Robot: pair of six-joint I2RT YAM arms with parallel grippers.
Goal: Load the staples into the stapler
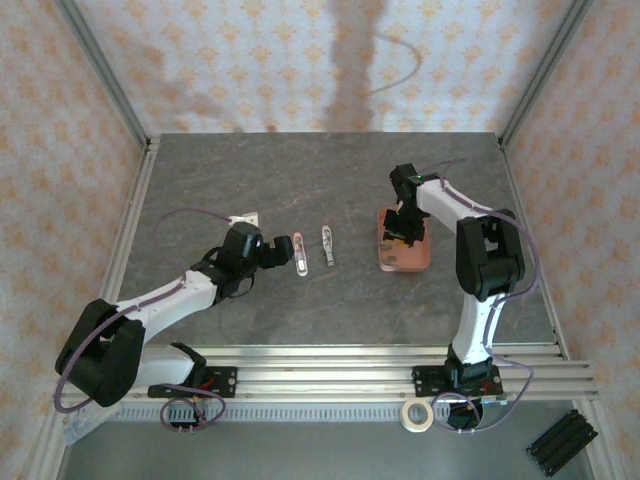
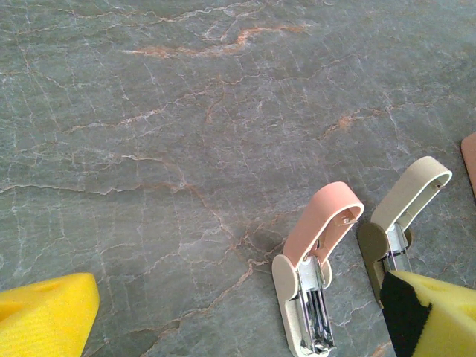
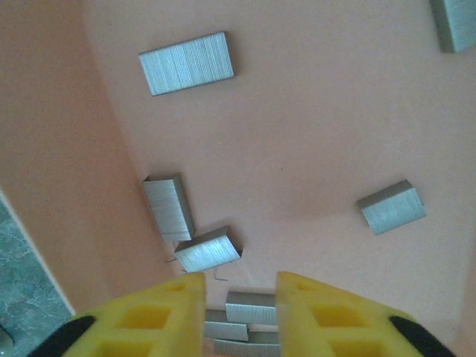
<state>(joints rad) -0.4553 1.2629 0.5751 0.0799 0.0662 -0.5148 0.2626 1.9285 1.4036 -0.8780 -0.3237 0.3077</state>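
Hovering over the staples [image 3: 186,63], the right gripper [image 3: 239,297] is shown narrowly parted. The left gripper [image 2: 242,320] is shown wide open.

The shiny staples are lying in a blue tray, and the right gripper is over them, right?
Not blue. The tray is salmon pink, as the right wrist view shows. The staples do lie in it, with the right gripper over them.

Top-right staples [image 3: 454,22] cropped at the view's edge; lowest ones partly behind right end effector [image 3: 239,286].
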